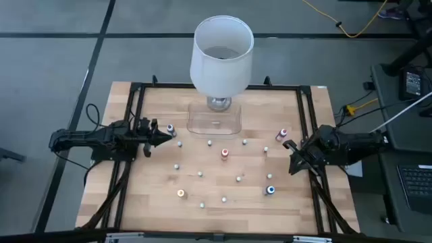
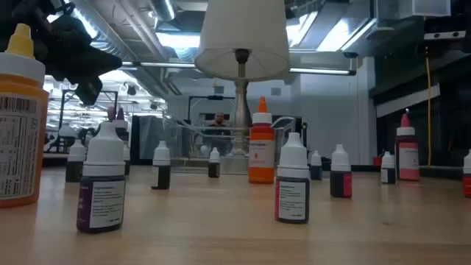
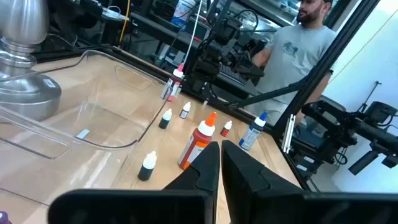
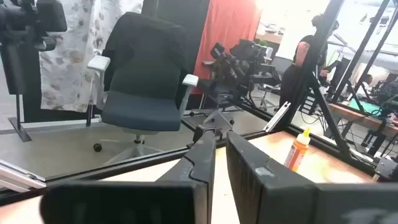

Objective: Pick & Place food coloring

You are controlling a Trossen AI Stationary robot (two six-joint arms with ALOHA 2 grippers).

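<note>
Operator: Currently I read the left hand (image 1: 169, 133) at the bench's (image 1: 135, 202) left side, fingers pressed together, grasping nothing. It sits just beside a purple-capped bottle (image 1: 171, 127).

Supervisor: Location of the food coloring (image 1: 225, 154)?

Operator: I see the bottles standing upright, scattered well apart over the bench centre. A yellow-capped bottle (image 1: 181, 193) stands near the front left, a blue-capped bottle (image 1: 271, 190) front right, a red-capped bottle (image 1: 283, 134) near the right hand (image 1: 289, 144).

Supervisor: Right hand status?

Operator: I see it at the bench's right edge, fingers nearly closed with a narrow gap, empty.

Supervisor: Other items?

Operator: I note a clear tray (image 1: 214, 121) at the rear centre, a lamp (image 1: 221, 57) with a white shade just behind it.
</note>
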